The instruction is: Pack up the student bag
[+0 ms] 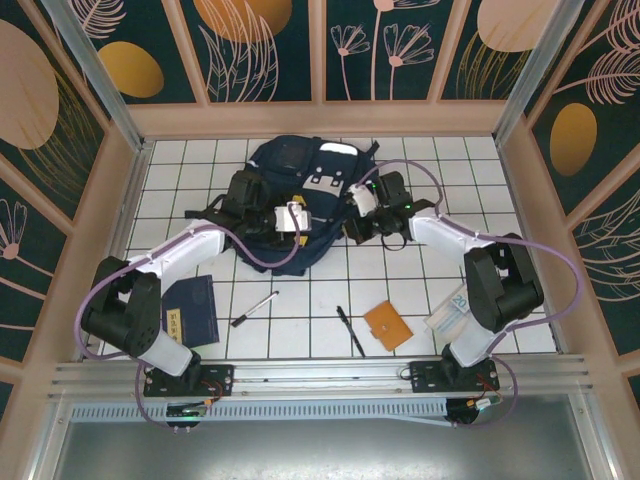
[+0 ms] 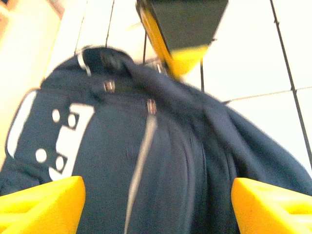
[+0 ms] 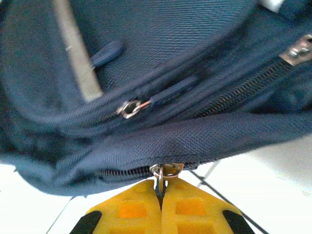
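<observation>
On the tiled bench, right claw pinching the bag's zip pull, left claw wide, I should pull slowly and straight.

My bench is white, gridded with dark lines and evenly lit. Dark teal walls printed with pale leaves and golden ovals enclose it left, far and right.

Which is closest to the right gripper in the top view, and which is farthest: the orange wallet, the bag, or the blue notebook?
1. Bag: the right gripper pinches its zipper pull.
2. Orange wallet: near edge, right side.
3. Blue notebook: near edge, far left.
</observation>
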`<state>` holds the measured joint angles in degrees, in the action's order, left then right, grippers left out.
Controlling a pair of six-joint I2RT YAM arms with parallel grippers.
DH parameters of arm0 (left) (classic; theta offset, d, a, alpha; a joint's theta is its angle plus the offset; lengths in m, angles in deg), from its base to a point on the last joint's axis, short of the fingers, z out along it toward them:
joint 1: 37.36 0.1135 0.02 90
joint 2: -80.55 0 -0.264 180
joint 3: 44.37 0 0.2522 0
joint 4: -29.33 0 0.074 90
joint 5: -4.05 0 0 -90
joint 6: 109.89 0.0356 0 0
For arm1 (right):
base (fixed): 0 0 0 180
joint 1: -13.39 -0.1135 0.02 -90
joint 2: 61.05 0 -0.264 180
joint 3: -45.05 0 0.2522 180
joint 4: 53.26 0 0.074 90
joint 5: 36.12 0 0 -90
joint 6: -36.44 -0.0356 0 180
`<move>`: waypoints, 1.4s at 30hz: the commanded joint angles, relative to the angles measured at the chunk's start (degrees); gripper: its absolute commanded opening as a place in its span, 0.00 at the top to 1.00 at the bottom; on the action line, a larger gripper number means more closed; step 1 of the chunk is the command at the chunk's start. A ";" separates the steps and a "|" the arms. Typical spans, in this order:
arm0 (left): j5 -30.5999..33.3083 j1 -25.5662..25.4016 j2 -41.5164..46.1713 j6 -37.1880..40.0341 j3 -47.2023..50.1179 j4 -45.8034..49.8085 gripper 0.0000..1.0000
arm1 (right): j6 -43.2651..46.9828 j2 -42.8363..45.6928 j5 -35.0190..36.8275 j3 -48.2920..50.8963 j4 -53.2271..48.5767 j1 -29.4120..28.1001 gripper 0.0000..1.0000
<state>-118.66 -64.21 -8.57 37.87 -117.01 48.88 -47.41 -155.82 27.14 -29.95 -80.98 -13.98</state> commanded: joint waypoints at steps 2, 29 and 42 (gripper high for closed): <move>-2.87 -2.63 -2.68 -3.80 -0.33 1.79 0.22 | 2.65 2.89 -6.34 -2.74 0.66 -1.68 1.00; 11.44 -3.06 1.32 0.16 -0.28 6.87 1.00 | -7.79 -9.78 25.15 -6.94 -0.60 6.43 0.98; 6.21 -3.27 0.34 -11.07 -1.10 -1.85 1.00 | -12.12 -1.61 15.45 -1.63 1.22 10.48 0.60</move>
<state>-108.47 -67.69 -9.07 31.79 -116.64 49.75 -58.12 -163.23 41.02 -33.75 -81.11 -4.84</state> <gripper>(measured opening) 0.020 0.394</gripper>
